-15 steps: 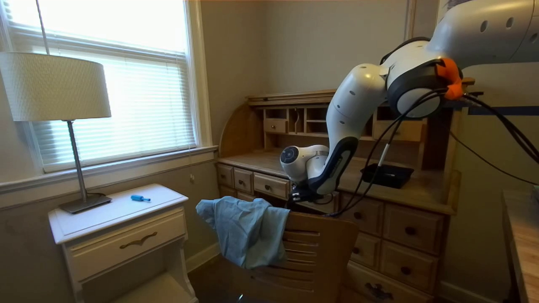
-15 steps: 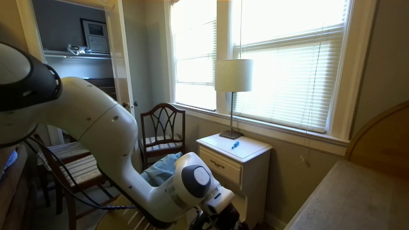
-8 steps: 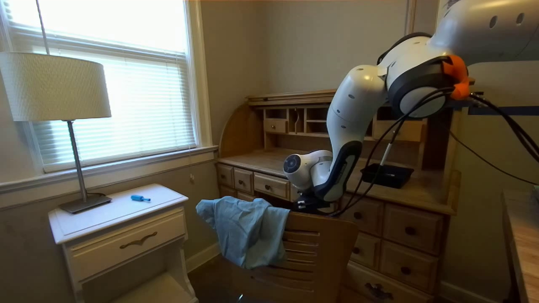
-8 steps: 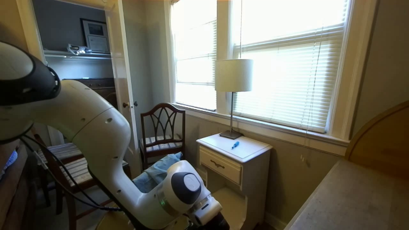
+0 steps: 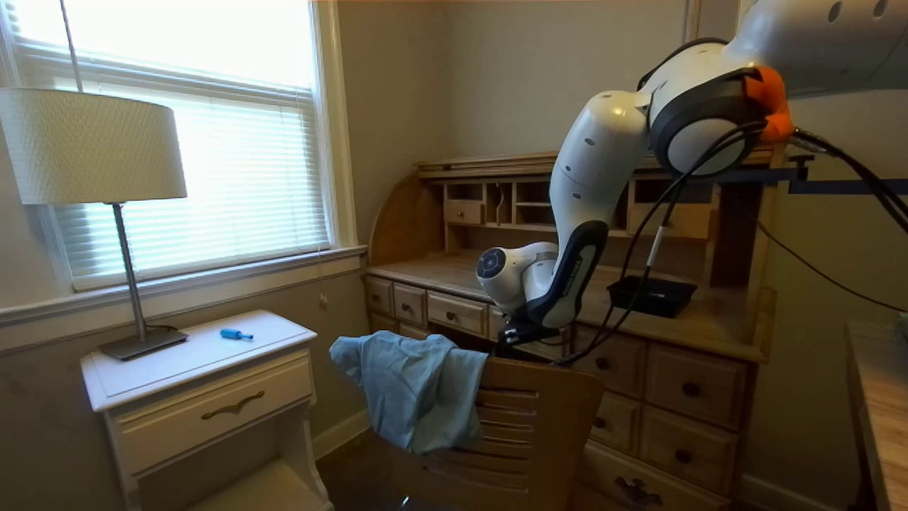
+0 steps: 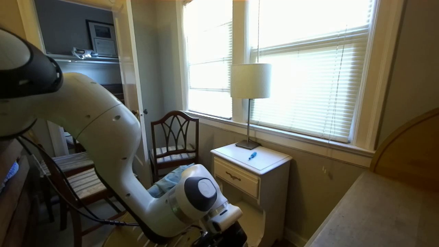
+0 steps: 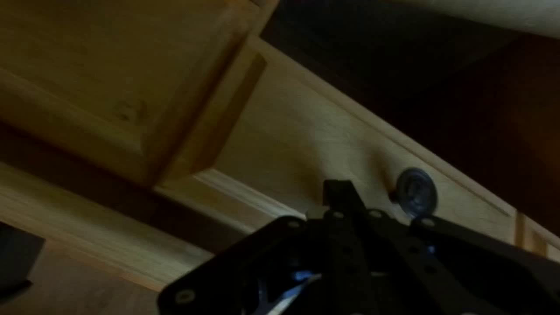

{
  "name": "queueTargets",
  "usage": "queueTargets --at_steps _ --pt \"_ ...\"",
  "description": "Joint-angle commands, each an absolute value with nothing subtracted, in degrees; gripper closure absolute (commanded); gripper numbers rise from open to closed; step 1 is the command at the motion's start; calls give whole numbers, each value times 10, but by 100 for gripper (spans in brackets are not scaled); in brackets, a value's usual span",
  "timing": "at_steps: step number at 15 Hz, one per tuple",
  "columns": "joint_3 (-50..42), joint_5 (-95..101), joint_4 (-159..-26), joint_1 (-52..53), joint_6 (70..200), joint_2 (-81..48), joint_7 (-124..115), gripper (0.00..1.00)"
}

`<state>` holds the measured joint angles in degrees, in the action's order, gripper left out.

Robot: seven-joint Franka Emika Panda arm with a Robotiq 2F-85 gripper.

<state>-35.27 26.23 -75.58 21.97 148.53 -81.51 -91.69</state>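
In the wrist view my gripper [image 7: 337,188] reaches up from the lower edge, its fingers pressed together. The drawer front [image 7: 332,148] lies across the centre, its long axis running from upper left to lower right and its face turned toward me. Its round knob [image 7: 416,192] sticks out the same way, just right of my fingertips; whether they touch the drawer front I cannot tell. A wooden panel [image 7: 87,65] fills the upper left, dark space the upper right.

In an exterior view my arm [image 5: 603,156] bends down from the upper right, and my gripper is a dark shape near the centre, before the desk [image 5: 433,270] and just above the chair back [image 5: 560,419], where a blue cloth [image 5: 418,390] hangs.

In an exterior view my arm fills much of the left, and the lower edge cuts into my gripper. In both exterior views a lamp [image 6: 250,80] stands upright on a white nightstand [image 6: 267,163].
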Motion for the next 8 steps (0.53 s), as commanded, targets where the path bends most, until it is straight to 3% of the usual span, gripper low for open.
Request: queueTargets --at_steps 1,6,8 --pt "-391 316 -836 247 1622 -773 -904 100" --pt "-468 263 -886 278 1853 -758 -813 100" --pt "-441 321 -891 252 1907 -707 -784 100"
